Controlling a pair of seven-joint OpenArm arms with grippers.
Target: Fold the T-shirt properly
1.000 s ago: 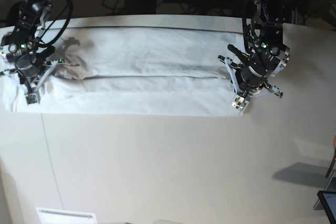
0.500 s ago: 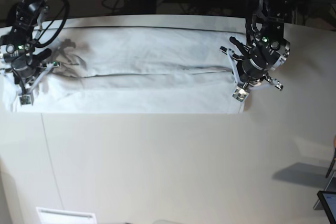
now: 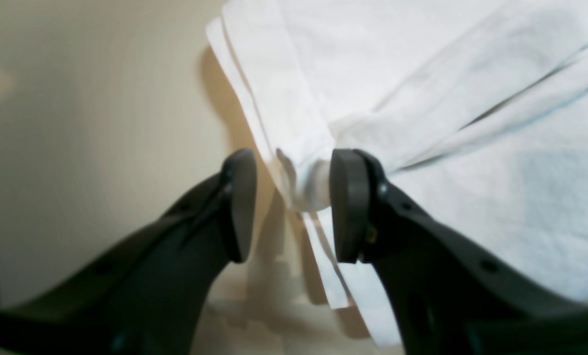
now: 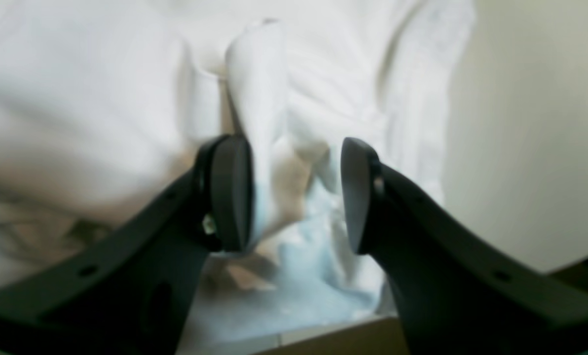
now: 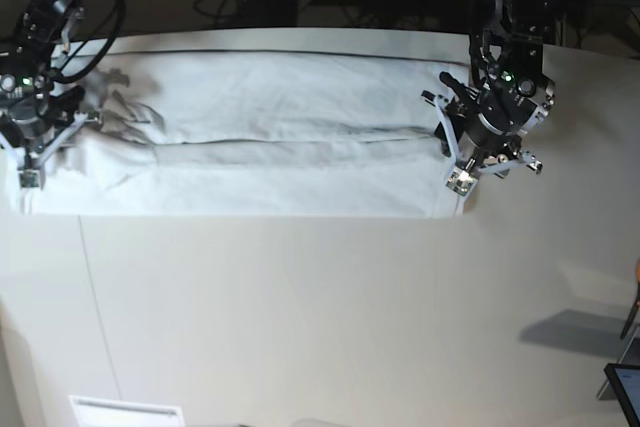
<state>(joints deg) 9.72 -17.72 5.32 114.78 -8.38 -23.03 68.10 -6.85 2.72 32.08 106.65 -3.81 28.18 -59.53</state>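
The large white short-sleeved cotton T-shirt (image 5: 260,137) lies along the far part of the smooth off-white tabletop (image 5: 320,327) as a long, wrinkled band, with one lengthwise fold line running left to right through its middle. In my judgement a lengthwise fold has just been laid down and this is the letting-go step — both arms sit at the ends of the band.

At the band's right end, the left gripper (image 3: 286,202) stands with its dark pads parted; a small pinched tuft of the hem sits in the gap, touching one pad (image 3: 348,207) but not clamped. At the left end, the right gripper (image 4: 296,190) is likewise parted, with a raised ridge of fabric resting against one pad (image 4: 230,192) and free of the other. So both pincers read as released.

The next move seems to call for lifting both grippers straight clear so the tufts are not dragged — otherwise the layered edges could slide apart. Then comes the crosswise fold: regrasping one end through all layers and carrying it over toward the other.
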